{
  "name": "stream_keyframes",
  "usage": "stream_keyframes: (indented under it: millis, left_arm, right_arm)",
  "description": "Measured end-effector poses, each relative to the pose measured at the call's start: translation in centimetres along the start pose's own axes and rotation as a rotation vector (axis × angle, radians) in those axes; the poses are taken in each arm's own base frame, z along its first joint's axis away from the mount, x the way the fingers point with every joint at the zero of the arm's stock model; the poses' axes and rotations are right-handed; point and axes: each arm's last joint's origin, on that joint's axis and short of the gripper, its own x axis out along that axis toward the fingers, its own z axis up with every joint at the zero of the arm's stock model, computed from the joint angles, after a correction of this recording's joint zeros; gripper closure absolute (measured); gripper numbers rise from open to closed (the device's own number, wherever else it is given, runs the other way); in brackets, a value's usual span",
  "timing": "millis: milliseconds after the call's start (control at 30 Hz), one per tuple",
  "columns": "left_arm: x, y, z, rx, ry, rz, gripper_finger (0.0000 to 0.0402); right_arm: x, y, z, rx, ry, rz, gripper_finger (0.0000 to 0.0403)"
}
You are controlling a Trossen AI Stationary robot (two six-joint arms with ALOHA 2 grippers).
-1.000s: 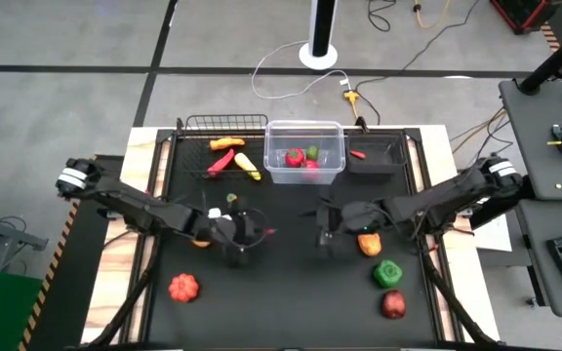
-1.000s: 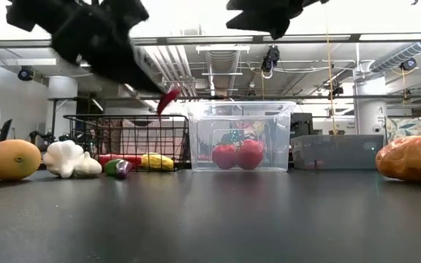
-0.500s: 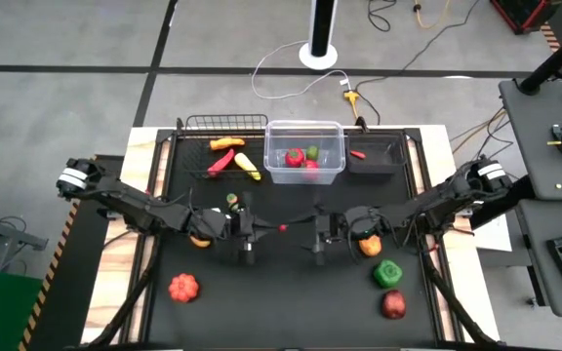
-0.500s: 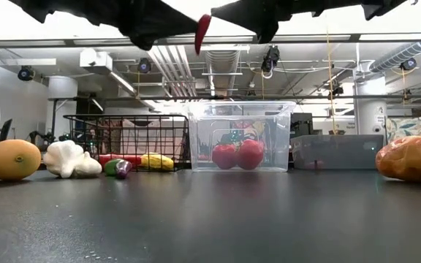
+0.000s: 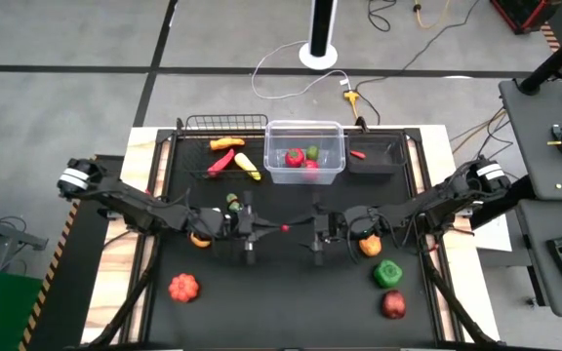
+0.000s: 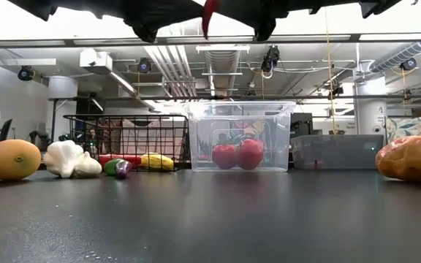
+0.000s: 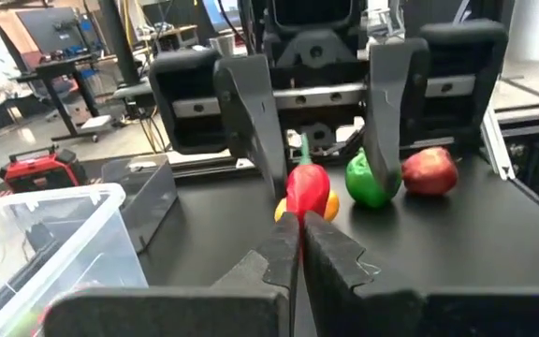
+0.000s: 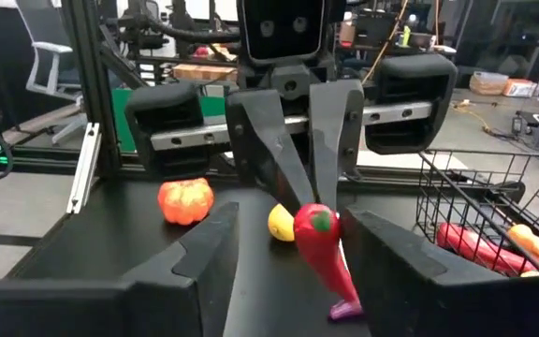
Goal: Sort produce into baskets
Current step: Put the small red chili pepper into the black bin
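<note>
A red chilli point(image 5: 284, 228) with a green cap hangs in the air over the middle of the table, between my two grippers, which face each other level. My left gripper point(image 5: 272, 228) is shut on it. My right gripper point(image 8: 290, 225) is open, with one finger on either side of the chilli; I cannot tell whether they touch it. At the far edge stand the black wire basket point(image 5: 225, 125) with a few long vegetables, the clear bin point(image 5: 332, 168) with red and green produce, and the dark tray point(image 5: 383, 164) with one red chilli. My left gripper pinches the chilli's upper end by the green cap point(image 8: 317, 223) between its two fingertips point(image 8: 271, 168). The fingers come level from the table's left side. The chilli is lifted clear and hangs slanting, with its pointed end point(image 6: 206, 33) down.
On the table lie an orange pumpkin point(image 5: 183, 287) near left, a yellow-orange fruit point(image 5: 200, 240) under my left arm, and a small green and purple vegetable point(image 5: 230, 201). An orange piece point(image 5: 369, 245), a green pepper point(image 5: 388, 273) and a red fruit point(image 5: 393, 304) lie at the right.
Both grippers have tipped up from pointing down at the table to level and now face each other. My left gripper has carried the chilli up and a little toward the table's right. My right gripper has come in around it.
</note>
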Motion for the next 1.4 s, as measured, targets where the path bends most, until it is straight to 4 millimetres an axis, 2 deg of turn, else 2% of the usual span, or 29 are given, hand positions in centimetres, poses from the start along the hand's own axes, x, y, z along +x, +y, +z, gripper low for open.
stream_keyframes:
  millis: [233, 400, 600, 800, 1000, 1233, 1400]
  left_arm:
    - [0.5, -0.3, -0.6, 0.000, 0.005, -0.001, 0.0401]
    - [0.7, -0.4, -0.8, 0.003, 0.012, -0.003, 0.0401]
    - [0.5, -0.5, -2.7, 0.031, 0.202, -0.012, 0.0401]
    - [-0.1, -0.5, -3.5, 0.003, 0.305, 0.036, 0.0401]
    - [-0.9, -0.6, -4.3, 0.013, 0.413, 0.033, 0.0401]
    - [-2.3, -0.4, -3.0, 0.001, 0.405, 0.024, 0.0401]
    - [-4.2, 0.5, -2.2, -0.007, 0.439, 0.078, 0.0401]
  right_arm:
    - [0.0, -0.1, 0.0, 0.000, 0.004, -0.004, 0.0264]
    - [0.0, -0.1, -0.2, -0.017, 0.026, -0.020, 0.0323]
    - [-0.3, -0.2, -0.9, 0.017, 0.121, -0.019, 0.0387]
    - [-0.3, -1.0, -3.3, 0.130, 0.327, -0.092, 0.0390]
    - [0.8, -0.6, -5.6, 0.123, 0.395, -0.094, 0.0390]
    - [4.2, 0.3, -7.8, 0.095, 0.476, -0.077, 0.0390]
    - [6.9, 1.2, -8.4, 0.059, 0.573, -0.014, 0.0384]
